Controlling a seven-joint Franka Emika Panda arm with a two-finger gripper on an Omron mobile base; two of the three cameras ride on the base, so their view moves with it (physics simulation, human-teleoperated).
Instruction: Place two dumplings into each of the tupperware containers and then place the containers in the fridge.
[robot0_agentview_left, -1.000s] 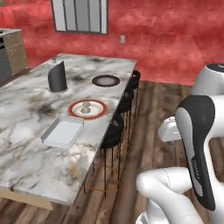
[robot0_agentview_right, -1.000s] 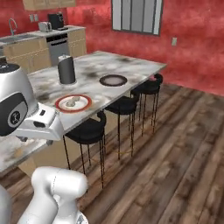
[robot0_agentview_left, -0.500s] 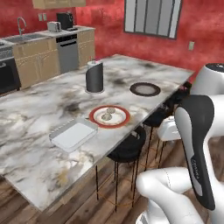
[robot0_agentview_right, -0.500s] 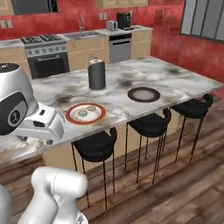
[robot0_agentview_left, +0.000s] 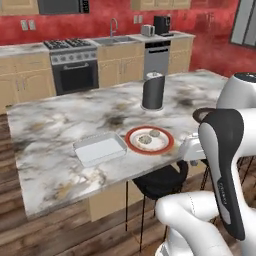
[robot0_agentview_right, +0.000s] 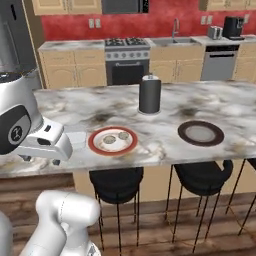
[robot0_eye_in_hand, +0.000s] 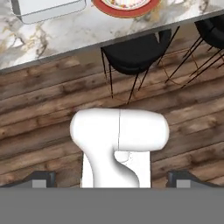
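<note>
Left base view has the marble worktop (robot0_agentview_left: 60, 165) ahead, with the white rectangular container (robot0_agentview_left: 100, 148) lying empty just beside the red-rimmed plate (robot0_agentview_left: 149, 140), and two dumplings (robot0_agentview_left: 149, 137) resting on that plate. A tall dark canister (robot0_agentview_left: 153, 91) stands farther back, and in the right base view a dark brown plate (robot0_agentview_right: 201, 133) sits well apart to the right, seemingly bare. In the hand view the pincer (robot0_eye_in_hand: 109, 179) points down at the wooden floor (robot0_eye_in_hand: 39, 122) near a black stool (robot0_eye_in_hand: 135, 52), its tips spread wide and holding nothing. The job looks barely begun: no dumpling is in a container, and I can't make out the blue container or the other two dumplings. The step in hand seems to be getting into reach; it would go best if the base settles squarely before the plate and the arm comes up over the worktop edge, then descends straight onto one dumpling, clear of the plate rim.
</note>
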